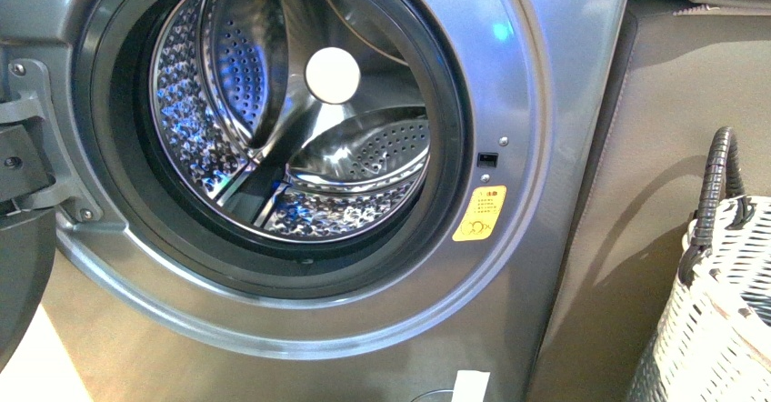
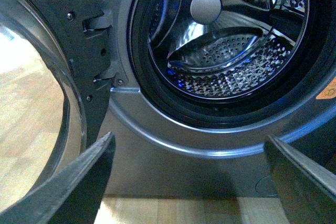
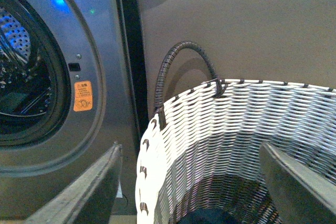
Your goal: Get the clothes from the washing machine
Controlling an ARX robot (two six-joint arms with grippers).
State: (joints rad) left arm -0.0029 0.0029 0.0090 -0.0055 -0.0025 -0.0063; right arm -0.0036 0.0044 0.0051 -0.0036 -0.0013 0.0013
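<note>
The grey washing machine [image 1: 545,102] fills the front view, its door swung open at the left. Its perforated steel drum [image 1: 364,152] holds no clothes that I can see. In the left wrist view my left gripper [image 2: 189,182] is open and empty, low in front of the porthole [image 2: 231,51]. In the right wrist view my right gripper [image 3: 191,182] is open and empty above the woven basket [image 3: 236,124]. A dark navy patch of clothes [image 3: 207,217] lies at the basket's bottom. Neither gripper shows in the front view.
The open door [image 2: 37,93] with its hinge [image 2: 100,51] stands left of the porthole. The white woven basket [image 1: 718,329] with a dark handle [image 1: 718,175] sits right of the machine. An orange-yellow sticker [image 1: 479,213] is beside the porthole. A grey panel [image 3: 236,30] stands behind the basket.
</note>
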